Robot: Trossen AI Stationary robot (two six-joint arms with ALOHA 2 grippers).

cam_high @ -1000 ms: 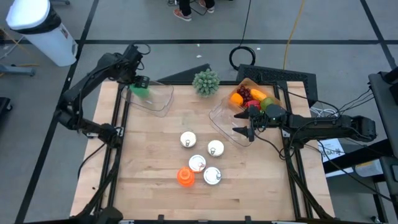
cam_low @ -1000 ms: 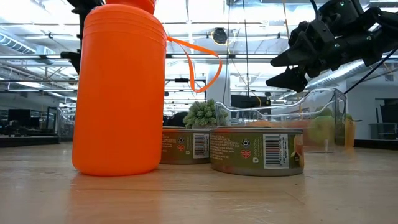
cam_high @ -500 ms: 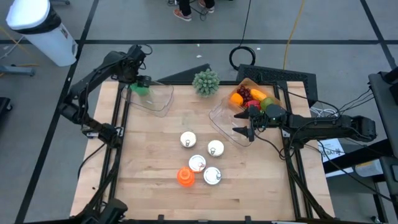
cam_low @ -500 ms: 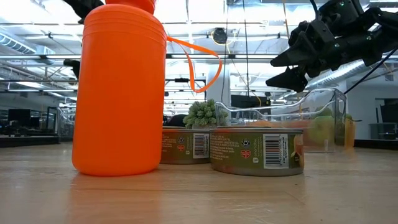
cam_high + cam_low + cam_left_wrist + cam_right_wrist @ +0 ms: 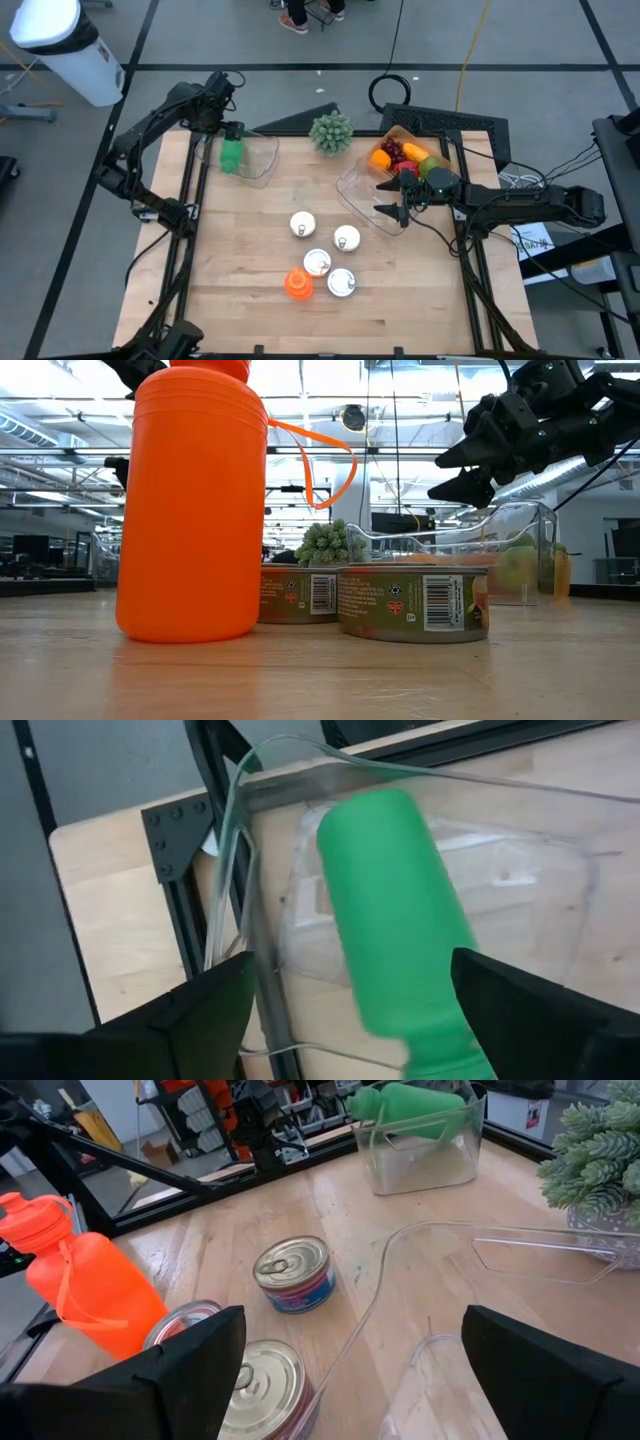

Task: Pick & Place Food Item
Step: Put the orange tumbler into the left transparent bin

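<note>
Clear bin (image 5: 250, 155): green bottle (image 5: 232, 156) inside. Clear tray (image 5: 410, 150): fruit, partly hidden. Left gripper (image 5: 222, 118) fingers apart above; right gripper (image 5: 392, 200) fingers apart, empty.

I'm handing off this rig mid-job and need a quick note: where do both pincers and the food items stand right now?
Left pincer: open, above the clear plastic bin at the table's far left corner.
Green bottle-shaped food item: out of the pincer, lying in that bin.
Right pincer: open, holding nothing, poised over the second clear plastic bin on the right.
Container of mixed fruit: beyond the right pincer, untouched.
Done: green item placed.
Left: likely draw the left arm back and pick the next food item.
Four tin cans and the orange plastic bottle stand mid-table.
</note>
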